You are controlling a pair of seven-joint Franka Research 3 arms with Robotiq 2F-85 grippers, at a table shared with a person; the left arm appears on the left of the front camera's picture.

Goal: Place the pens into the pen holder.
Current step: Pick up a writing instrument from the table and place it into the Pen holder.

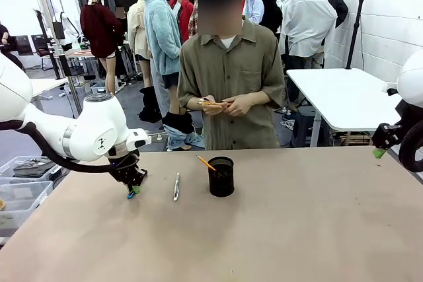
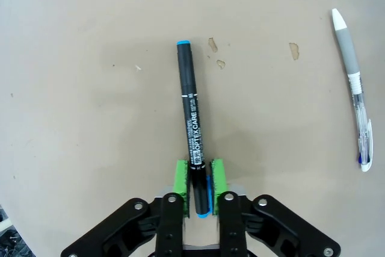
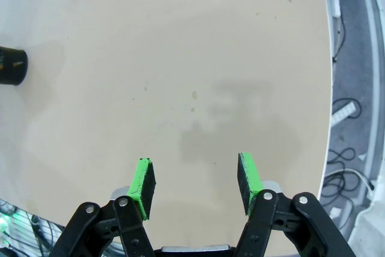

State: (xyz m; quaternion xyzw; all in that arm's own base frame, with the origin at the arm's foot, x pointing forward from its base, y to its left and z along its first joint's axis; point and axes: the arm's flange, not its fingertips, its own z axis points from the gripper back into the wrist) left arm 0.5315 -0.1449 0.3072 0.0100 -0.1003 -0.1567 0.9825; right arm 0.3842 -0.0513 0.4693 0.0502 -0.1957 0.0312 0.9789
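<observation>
The left claw (image 2: pixel 199 176) is pinching a black marker with blue ends (image 2: pixel 192 118) between its green pads (image 2: pixel 180 176), gripping it close to the near end. The marker is lying flat on the tabletop (image 1: pixel 297 229), with its long axis running straight out from the claw along the line of the fingers.

In the front view the black mesh pen holder (image 1: pixel 221 176) is standing to the robot's right of this claw. A silver-white pen (image 1: pixel 176 187) is lying on the tabletop between them, and an orange pencil (image 1: pixel 205 162) is already leaning out of the holder.

As I judge it, the carry is going rightward over that loose pen. The marker will need tipping from flat to near upright to drop into the holder's mouth.

The right claw (image 3: pixel 195 185) is hanging open and empty at the tabletop's far right edge, well apart from the holder, so the left arm is the nearer one.
</observation>
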